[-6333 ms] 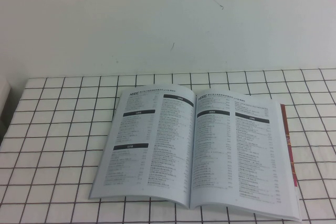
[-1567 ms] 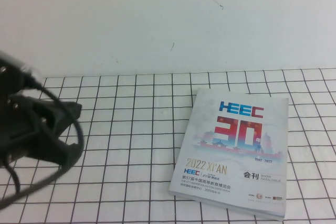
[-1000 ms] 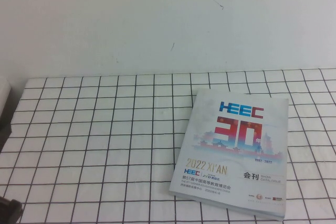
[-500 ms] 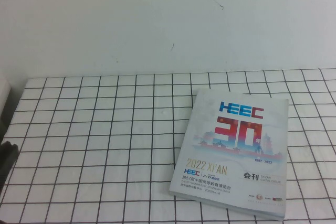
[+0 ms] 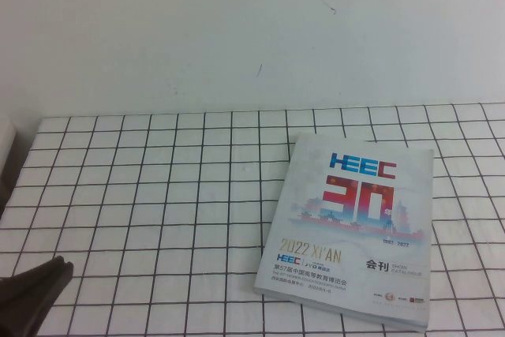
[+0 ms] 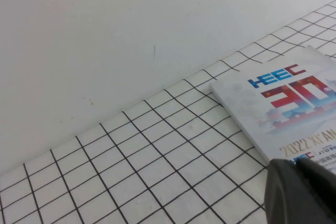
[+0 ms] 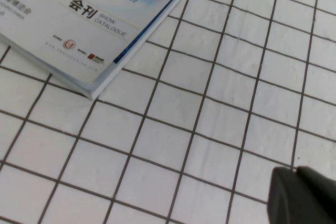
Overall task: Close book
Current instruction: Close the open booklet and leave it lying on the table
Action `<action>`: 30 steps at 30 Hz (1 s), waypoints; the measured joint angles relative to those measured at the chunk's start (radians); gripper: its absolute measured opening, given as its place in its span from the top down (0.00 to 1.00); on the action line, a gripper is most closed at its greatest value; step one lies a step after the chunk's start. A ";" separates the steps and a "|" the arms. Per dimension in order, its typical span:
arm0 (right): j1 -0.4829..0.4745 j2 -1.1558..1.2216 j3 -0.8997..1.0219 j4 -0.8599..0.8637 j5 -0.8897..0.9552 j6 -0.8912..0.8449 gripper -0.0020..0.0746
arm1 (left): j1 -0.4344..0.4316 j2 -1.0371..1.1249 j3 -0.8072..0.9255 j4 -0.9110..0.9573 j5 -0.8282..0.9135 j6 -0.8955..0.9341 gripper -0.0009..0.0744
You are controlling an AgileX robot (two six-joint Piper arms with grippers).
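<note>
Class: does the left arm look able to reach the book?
Probably yes: only bare checked cloth separates the left claw, front left, from the book. The right claw hangs near its front right corner.

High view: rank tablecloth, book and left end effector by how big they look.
1. Tablecloth
2. Book
3. Left end effector, only partly in frame at the near left edge and near the camera, so unsure.
Right end effector is outside this view; the right wrist view shows it over cloth near the book.
</note>
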 joint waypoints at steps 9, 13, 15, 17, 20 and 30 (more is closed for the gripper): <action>0.000 0.000 0.000 0.002 0.002 0.000 0.98 | 0.072 -0.159 0.079 0.058 -0.044 0.000 0.99; 0.000 0.000 0.000 0.004 0.002 0.000 0.98 | 0.123 -0.273 0.146 0.097 -0.054 0.000 0.99; 0.000 0.000 0.000 0.004 0.002 0.000 0.98 | 0.138 -0.323 0.187 0.104 -0.056 0.000 0.99; 0.000 0.000 0.000 0.006 0.002 0.000 0.98 | 0.145 -0.357 0.226 0.117 -0.067 0.000 0.99; 0.000 0.000 0.000 0.006 0.002 0.000 0.98 | 0.145 -0.371 0.280 0.132 -0.094 0.000 0.99; 0.000 0.000 0.000 0.006 0.002 0.000 0.98 | 0.158 -0.371 0.362 0.584 -0.142 -0.694 0.99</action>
